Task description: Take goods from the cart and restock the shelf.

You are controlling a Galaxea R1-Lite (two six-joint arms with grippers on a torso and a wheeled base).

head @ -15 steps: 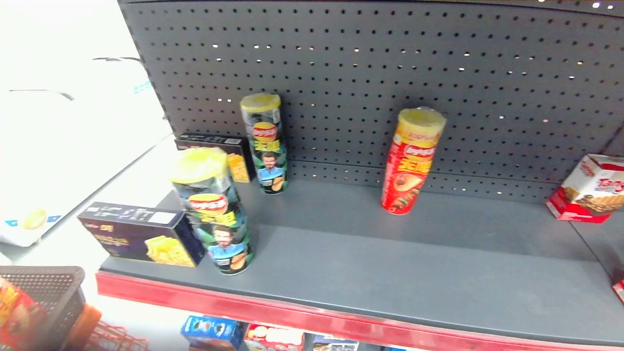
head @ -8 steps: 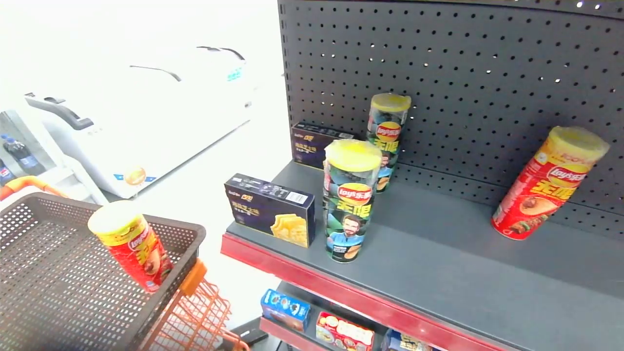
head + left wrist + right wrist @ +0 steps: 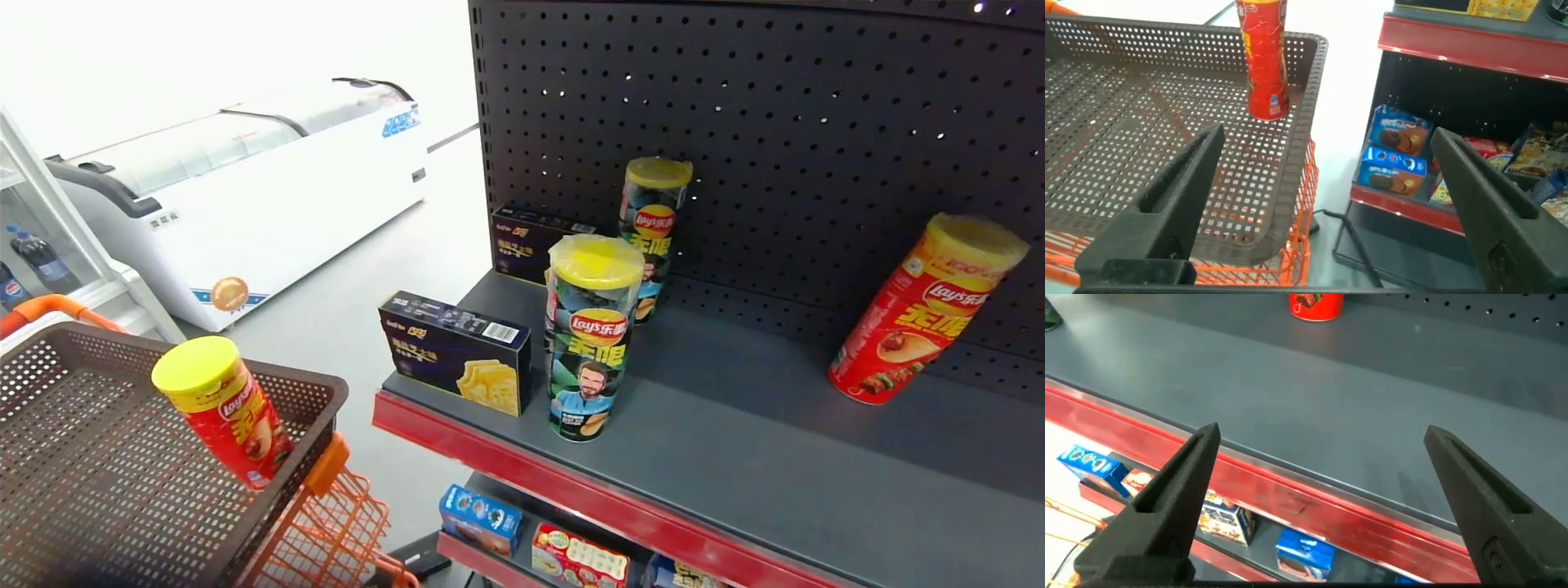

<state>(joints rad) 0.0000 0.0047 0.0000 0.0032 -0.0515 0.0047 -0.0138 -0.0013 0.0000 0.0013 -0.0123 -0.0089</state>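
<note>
The dark grey metal shelf (image 3: 735, 457) is partly stocked, with tall yellow-lidded chip cans (image 3: 594, 335) towards its left edge. In the brown perforated plastic cart basket (image 3: 73, 465), one red cylindrical chip can with a yellow lid (image 3: 224, 425) stands at the shelf-side rim, not yet picked. The left tool (image 3: 1324, 135) and right tool (image 3: 1320, 433) both gape wide, holding nothing.

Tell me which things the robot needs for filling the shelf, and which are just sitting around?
For the job: red chip can in the cart basket; grey shelf; open left gripper.
Just there: chest freezer; green chip cans; cracker boxes; cookie packs below.
</note>
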